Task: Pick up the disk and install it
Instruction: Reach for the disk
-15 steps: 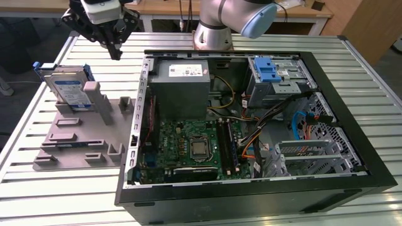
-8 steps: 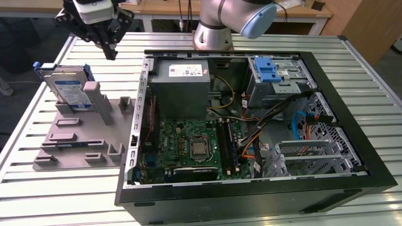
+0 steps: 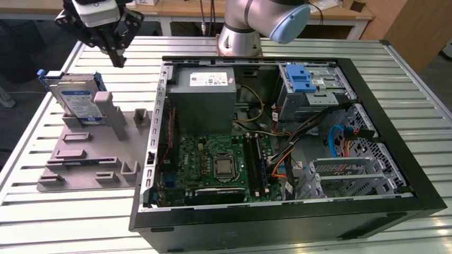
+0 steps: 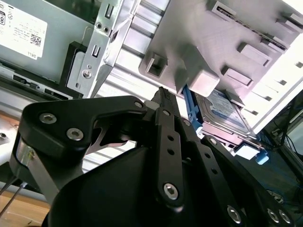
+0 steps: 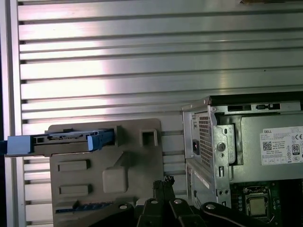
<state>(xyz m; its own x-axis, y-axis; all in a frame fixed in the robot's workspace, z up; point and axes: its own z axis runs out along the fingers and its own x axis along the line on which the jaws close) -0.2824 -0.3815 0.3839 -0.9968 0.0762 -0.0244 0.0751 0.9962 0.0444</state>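
Note:
The disk stands tilted on its edge in a slot of the grey holder plate at the exterior view's left. It is silver-grey with a white and blue label and a blue bracket. My gripper hangs above and slightly behind it, apart from it, fingers shut together on nothing. In the second wrist view the gripper points toward the plate, with the disk beyond a grey block. In the first wrist view the disk shows edge-on and the gripper sits over the plate.
An open black computer case lies on the slatted metal table, right of the holder plate. Inside are a grey power supply box, a motherboard, cables and a silver drive cage with a blue latch.

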